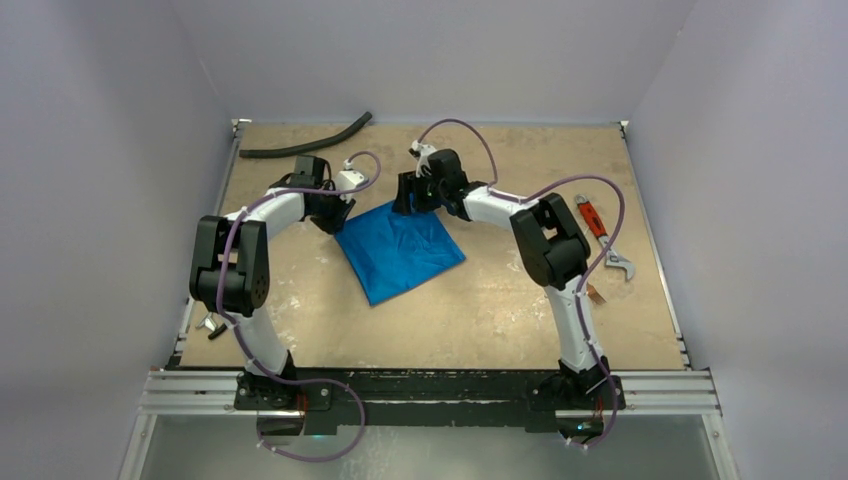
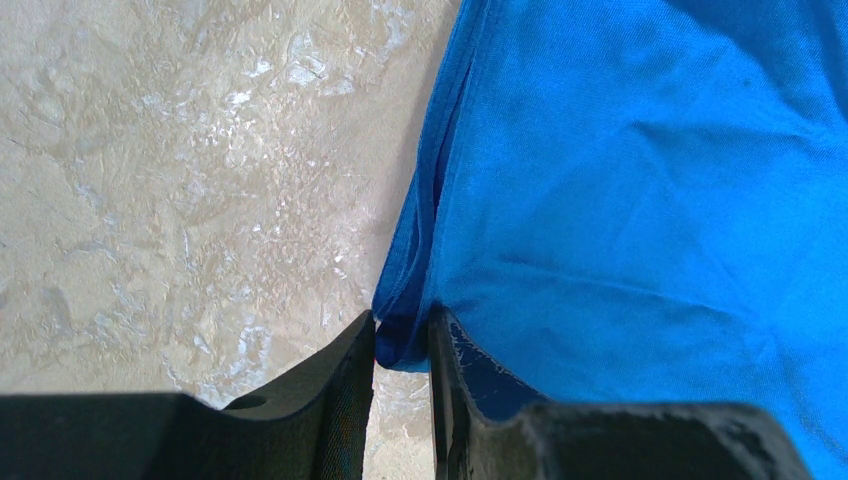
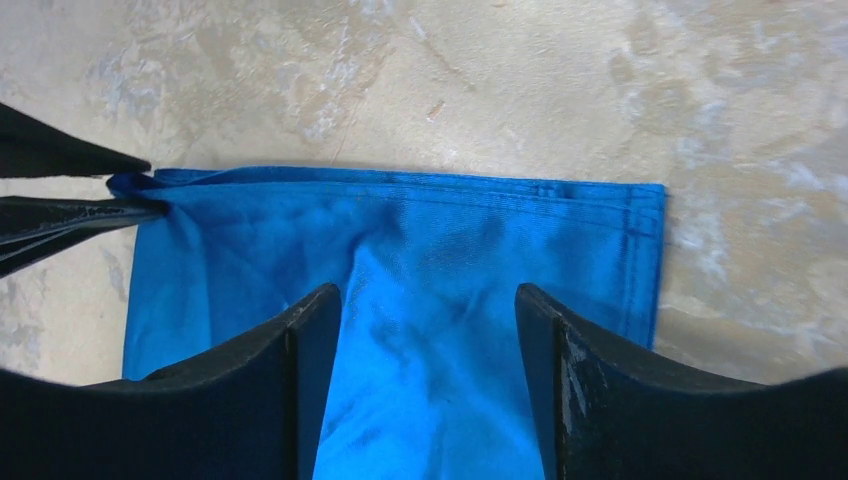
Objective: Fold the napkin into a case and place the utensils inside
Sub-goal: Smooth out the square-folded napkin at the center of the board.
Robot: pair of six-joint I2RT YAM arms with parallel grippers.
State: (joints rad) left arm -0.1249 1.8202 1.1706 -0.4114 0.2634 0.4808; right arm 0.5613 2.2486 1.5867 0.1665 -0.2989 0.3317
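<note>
Left pincer (image 2: pixel 402 330) clamped on layered corner of napkin (image 2: pixel 640 200); right pincer (image 3: pixel 428 300) spread apart over it; blue fabric flat, doubled, lightly creased on desk (image 2: pixel 180 180).

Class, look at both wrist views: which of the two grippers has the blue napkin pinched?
The left gripper: its fingers clamp a corner of the napkin. The right gripper has its fingers apart above it.

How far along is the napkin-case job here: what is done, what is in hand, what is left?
Done: the napkin lies folded, with layered edges showing. In hand: the left gripper pinches one corner; the right gripper hangs open over the cloth. Left: shaping the case and putting in the utensils, which lie outside it.
</note>
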